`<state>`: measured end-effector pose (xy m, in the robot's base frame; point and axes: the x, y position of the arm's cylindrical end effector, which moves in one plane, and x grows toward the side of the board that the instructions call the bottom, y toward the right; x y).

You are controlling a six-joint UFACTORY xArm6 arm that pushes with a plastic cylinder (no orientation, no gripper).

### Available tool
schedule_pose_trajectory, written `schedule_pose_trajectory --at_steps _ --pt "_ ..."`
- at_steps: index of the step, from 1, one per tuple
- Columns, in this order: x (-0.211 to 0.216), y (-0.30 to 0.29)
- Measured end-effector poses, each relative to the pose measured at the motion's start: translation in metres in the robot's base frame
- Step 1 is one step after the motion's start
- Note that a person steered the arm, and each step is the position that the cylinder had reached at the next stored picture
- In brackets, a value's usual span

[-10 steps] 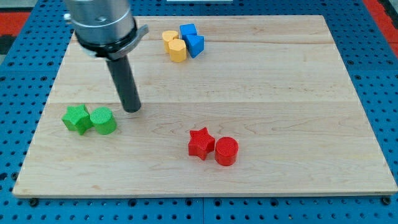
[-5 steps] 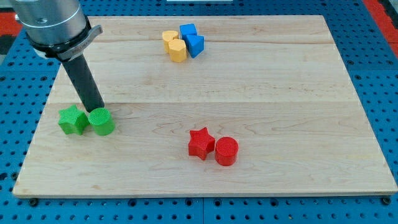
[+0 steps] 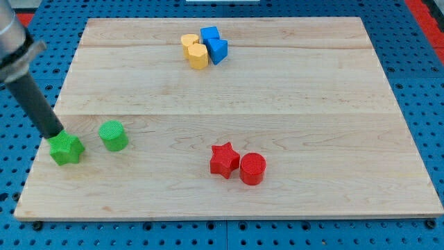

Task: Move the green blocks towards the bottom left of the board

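Green star (image 3: 66, 149) shoved left, tip (image 3: 54, 134) touching

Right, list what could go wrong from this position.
The green star sits near the board's left edge, with my tip touching its upper-left side; pushing further left may slide it off. The green cylinder now stands apart at the star's right, so it probably needs a separate push.

Rod: straight, round, matte black
Mount: grey metal cylinder, cut off by the view's top-left corner
My tip (image 3: 55, 133): blunt, dark
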<state>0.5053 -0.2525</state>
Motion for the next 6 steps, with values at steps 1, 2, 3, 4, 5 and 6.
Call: schedule_pose_trajectory --at_steps 1,2,3,4,5,6 --pt "0.006 0.044" --pt "-0.009 -0.004" --pt "-0.045 -0.008" --pt "-0.048 0.007" --pt "-0.048 0.065" --pt "-0.029 0.057"
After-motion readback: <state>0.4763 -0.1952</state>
